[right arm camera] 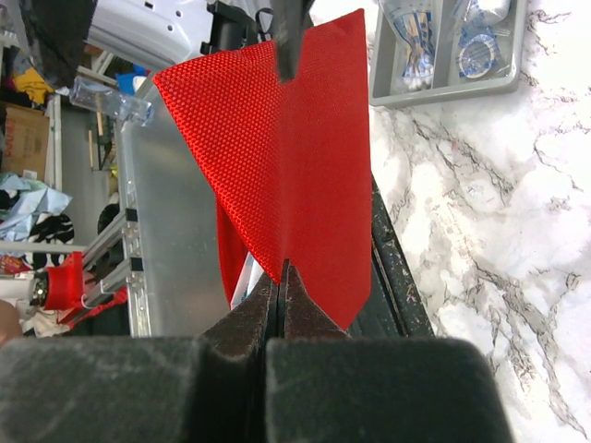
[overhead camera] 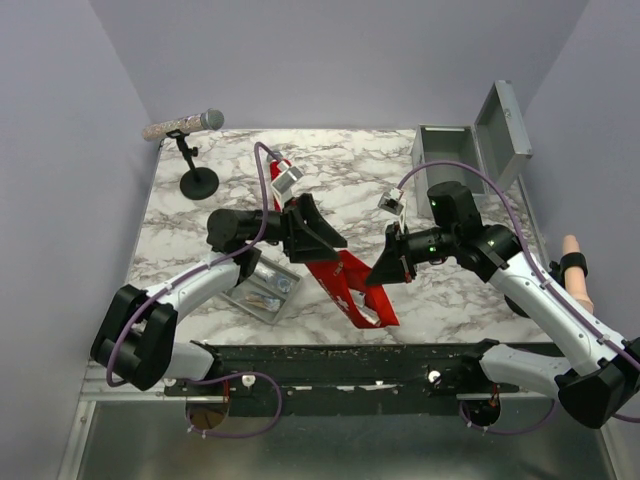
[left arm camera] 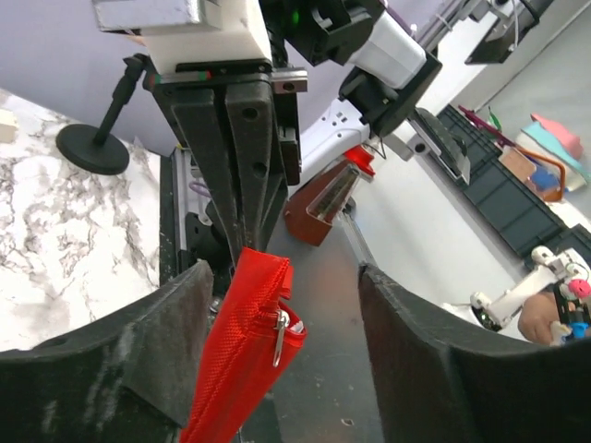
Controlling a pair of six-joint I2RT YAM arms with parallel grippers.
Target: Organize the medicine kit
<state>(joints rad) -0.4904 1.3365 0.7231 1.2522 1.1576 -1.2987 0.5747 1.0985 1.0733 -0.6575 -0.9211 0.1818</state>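
A grey metal box is at the back right, its hinged lid [overhead camera: 503,128] standing open. The medicine kit, a red zippered fabric pouch [overhead camera: 348,283], hangs above the table's front between both grippers. My right gripper [overhead camera: 380,274] is shut on the pouch's fabric edge, as the right wrist view [right arm camera: 282,277] shows. My left gripper [overhead camera: 328,243] is open. In the left wrist view [left arm camera: 282,309] the pouch's zipper end [left arm camera: 242,343] with its metal pull [left arm camera: 279,334] sits between the spread fingers, close to the left finger [left arm camera: 138,351].
A shallow grey tray [overhead camera: 247,300] with small packets lies front left, also seen in the right wrist view [right arm camera: 443,92]. A microphone on a black stand [overhead camera: 190,150] stands at the back left. A skin-coloured rod in a black stand is at the table's right edge.
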